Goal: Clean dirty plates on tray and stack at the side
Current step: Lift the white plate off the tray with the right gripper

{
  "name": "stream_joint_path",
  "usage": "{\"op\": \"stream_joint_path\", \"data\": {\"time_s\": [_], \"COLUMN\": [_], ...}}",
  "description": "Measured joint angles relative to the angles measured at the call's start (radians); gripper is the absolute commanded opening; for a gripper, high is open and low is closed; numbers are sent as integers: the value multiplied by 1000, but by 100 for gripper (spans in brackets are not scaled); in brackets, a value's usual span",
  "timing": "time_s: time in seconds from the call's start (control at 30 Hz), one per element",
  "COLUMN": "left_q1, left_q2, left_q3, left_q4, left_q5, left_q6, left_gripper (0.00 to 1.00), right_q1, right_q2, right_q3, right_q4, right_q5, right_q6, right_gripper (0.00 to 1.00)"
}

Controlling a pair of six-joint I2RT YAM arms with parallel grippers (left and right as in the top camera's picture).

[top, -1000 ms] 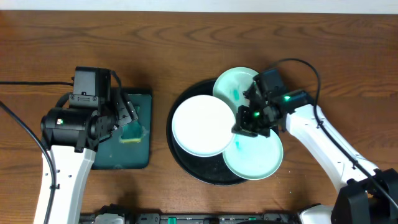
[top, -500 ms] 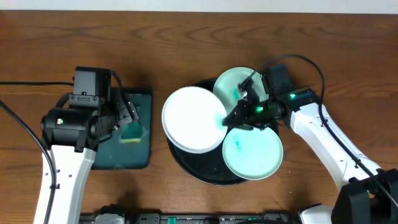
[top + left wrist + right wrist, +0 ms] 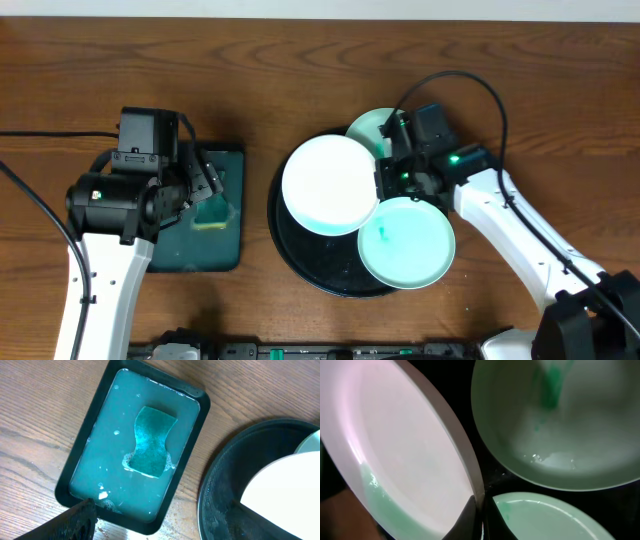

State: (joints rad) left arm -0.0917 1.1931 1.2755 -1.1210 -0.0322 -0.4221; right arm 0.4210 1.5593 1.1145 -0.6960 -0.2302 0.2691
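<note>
The white plate (image 3: 328,185) is tilted over the black round tray (image 3: 292,250). My right gripper (image 3: 385,183) is shut on the plate's right rim. In the right wrist view the fingers (image 3: 481,515) pinch the rim of the white plate (image 3: 395,445). One mint plate (image 3: 410,245) with a teal smear lies at the tray's front right and also shows in the right wrist view (image 3: 555,520). The other mint plate (image 3: 370,128) lies at the back, partly hidden, and shows its smear in the right wrist view (image 3: 560,425). My left gripper (image 3: 205,183) is open and empty.
A rectangular dark-green tray (image 3: 230,255) left of the round tray holds soapy water and a teal sponge (image 3: 150,442). My left gripper (image 3: 162,512) hovers over its back left part. The round tray's rim (image 3: 205,495) lies close beside it. Cables run over the table.
My right gripper has moved toward the far side with the white plate. The plate swung left, then back right, and now covers more of the far mint plate. The left arm has not moved.
</note>
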Motion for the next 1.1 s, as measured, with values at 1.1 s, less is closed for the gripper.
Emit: {"op": "stream_joint_path", "data": {"time_s": [1.1], "left_q1": [0], "left_q2": [0], "left_q3": [0], "left_q4": [2], "left_q5": [0], "left_q6": [0], "left_gripper": [83], "right_q1": [640], "right_q2": [0], "right_q3": [272], "right_q4": [-248], "right_q5": [1394], "right_q6": [-395], "right_gripper": [1]}}
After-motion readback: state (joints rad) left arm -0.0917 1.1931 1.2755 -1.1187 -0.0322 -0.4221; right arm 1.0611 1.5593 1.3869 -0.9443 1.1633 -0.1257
